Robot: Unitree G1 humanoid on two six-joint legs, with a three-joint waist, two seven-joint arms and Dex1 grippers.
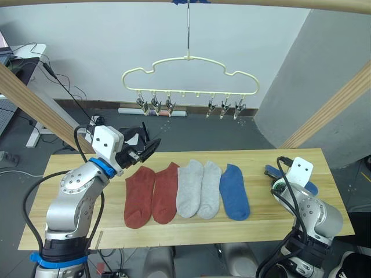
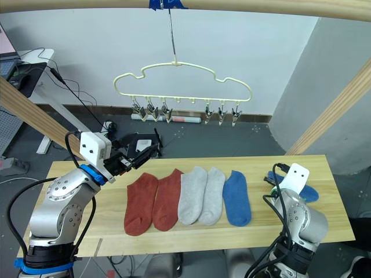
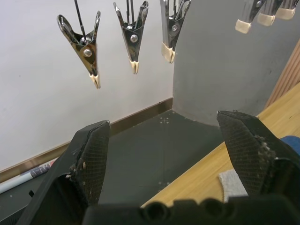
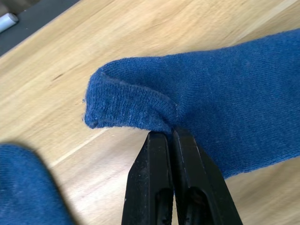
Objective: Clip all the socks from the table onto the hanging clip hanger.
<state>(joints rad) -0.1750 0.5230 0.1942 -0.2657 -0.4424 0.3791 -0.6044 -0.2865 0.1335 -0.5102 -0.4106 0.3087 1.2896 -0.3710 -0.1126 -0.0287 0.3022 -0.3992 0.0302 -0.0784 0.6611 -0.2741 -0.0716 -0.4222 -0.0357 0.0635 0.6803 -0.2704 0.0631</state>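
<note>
Over the left end of the long light-wood plank counter (image 1: 69,168) the left claw (image 1: 146,146) hangs in the air above the boards, its two black fingers (image 3: 91,161) spread wide with nothing between them, pointed up toward the row of small metal clips (image 3: 89,51). Those clips dangle from the thin pale-yellow wire hanger with the wavy cloud outline (image 1: 189,75), which hangs by its long hook from a wooden rail overhead, behind the counter; three clips sit bunched on its left side and three on its right, all bare. Below, in the middle of the counter, five short knit ankle socks lie flat side by side with toes toward the robot: two rust-red socks (image 1: 152,194) touching each other, then two light grey socks (image 1: 199,188) touching, then one blue sock (image 1: 234,192) just beside the grey pair. Near the right end of the counter lies the second blue sock (image 4: 211,112), well apart from the row. The right claw (image 4: 171,136) is down on this sock, its fingers pressed tight together and pinching a fold of the blue fabric just by the rolled cuff, the sock lying on the wood
</note>
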